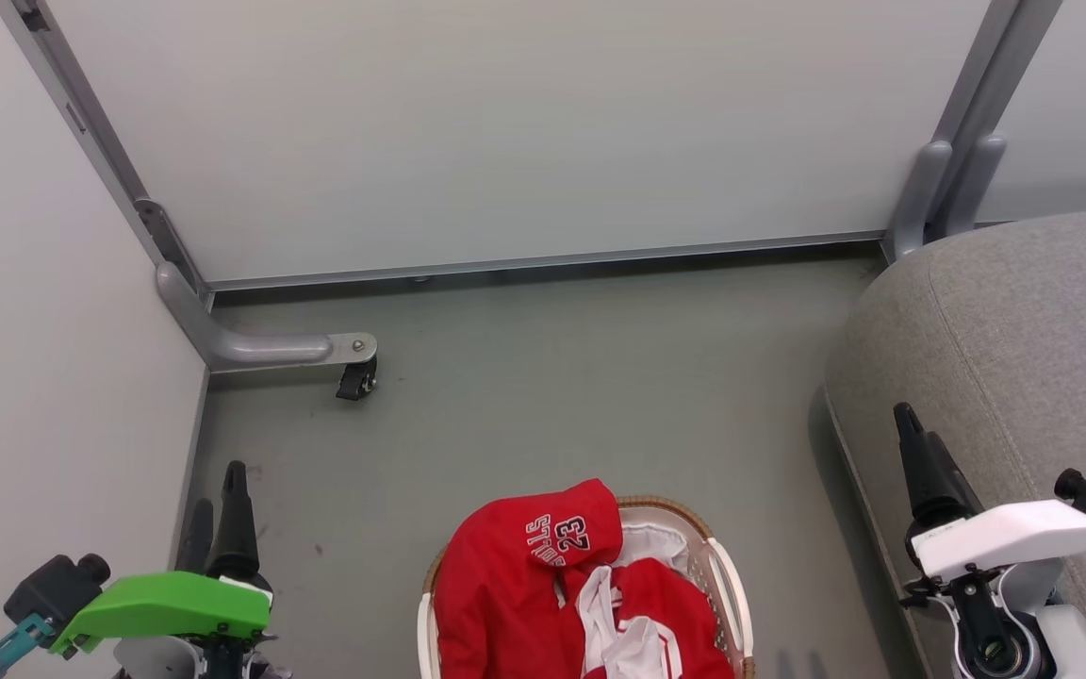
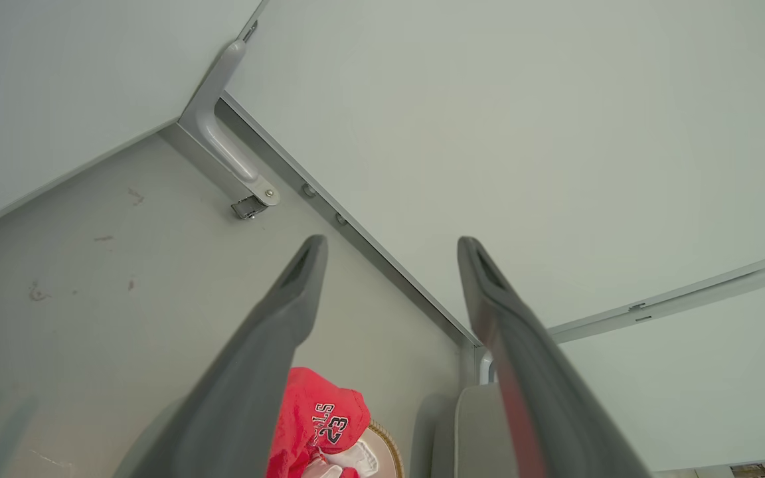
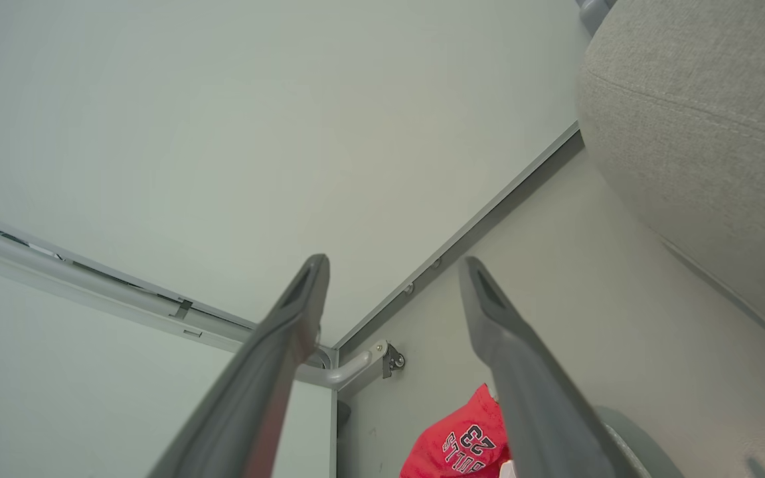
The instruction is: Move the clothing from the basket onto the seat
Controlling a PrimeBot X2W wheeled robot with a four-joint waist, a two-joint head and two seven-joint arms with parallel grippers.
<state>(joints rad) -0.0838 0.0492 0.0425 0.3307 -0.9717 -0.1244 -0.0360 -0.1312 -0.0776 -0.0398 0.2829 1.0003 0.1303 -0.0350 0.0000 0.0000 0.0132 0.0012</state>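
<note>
- a dull grey-green floor (image 1: pixel 543 396) is spreading out ahead, and pale partition panels (image 1: pixel 505 132) in grey metal frames are closing it in at the back and on the robot's left.
- the clothing (image 1: pixel 505 585) is lying heaped inside the basket (image 1: pixel 730 575), filling it up to the rim and bulging over its left edge. the red piece on top is showing "bulls 23" in white, sideways to the head camera.
- white strips of fabric (image 1: pixel 618 627) are trailing among the red folds, and the white liner (image 1: pixel 661 545) is peeking out at the far end of the basket.
- the basket is sitting on the floor at the bottom middle of the head view, between the two arms, with its brown woven rim and white perforated wall showing on the right side.
- the seat (image 1: pixel 1024 339) is standing to the robot's right, near the basket but apart from it, with a strip of floor lying between them.
- the left gripper (image 1: pixel 218 486) is hovering over the floor to the left of the basket, not touching it. in the left wrist view its two dark fingers are standing spread wide, gripping nothing.
- the right gripper (image 1: pixel 915 424) is hovering by the seat's front edge. in the right wrist view its fingers are likewise standing wide apart and holding nothing.
- a caster foot (image 1: pixel 354 377) of the partition frame is resting on the floor well beyond the basket, toward the far left corner.
</note>
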